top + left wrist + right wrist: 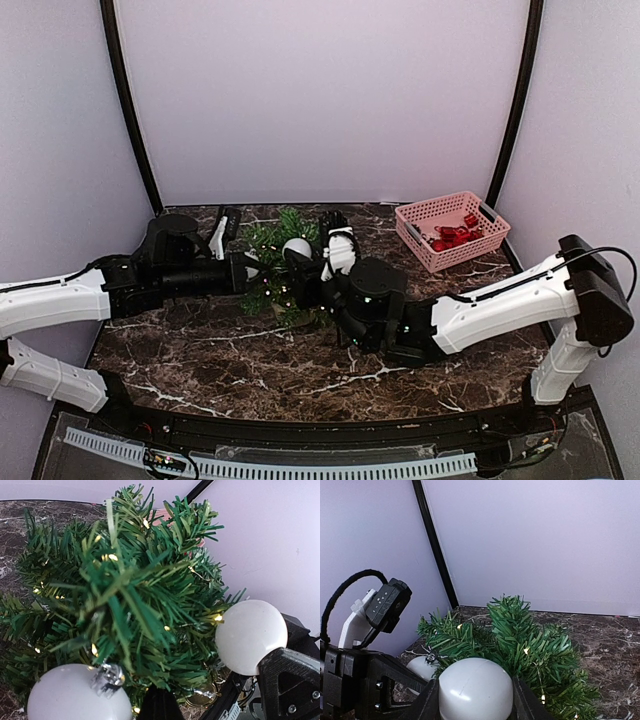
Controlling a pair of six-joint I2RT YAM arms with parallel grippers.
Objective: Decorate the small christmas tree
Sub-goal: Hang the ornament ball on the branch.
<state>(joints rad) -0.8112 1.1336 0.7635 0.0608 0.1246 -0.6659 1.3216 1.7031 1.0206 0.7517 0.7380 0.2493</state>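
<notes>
The small christmas tree [272, 262] stands mid-table with tiny lights lit, and it fills the left wrist view [135, 595]. My right gripper [475, 702] holds a white ball ornament [475, 687], pressed against the tree's near branches [530, 640]; the same ball [251, 636] shows at the tree's right side. A second white ball [70, 697] with a silver cap hangs low in the branches. My left gripper [160, 705] is shut, its dark tip buried in the lower needles; whether it pinches a branch is hidden.
A pink basket [440, 204] holding red ornaments [455, 236] sits at the back right near the wall. The left arm's black wrist [387, 602] is close by on the tree's left. Pale lavender walls surround the marble table [250, 370].
</notes>
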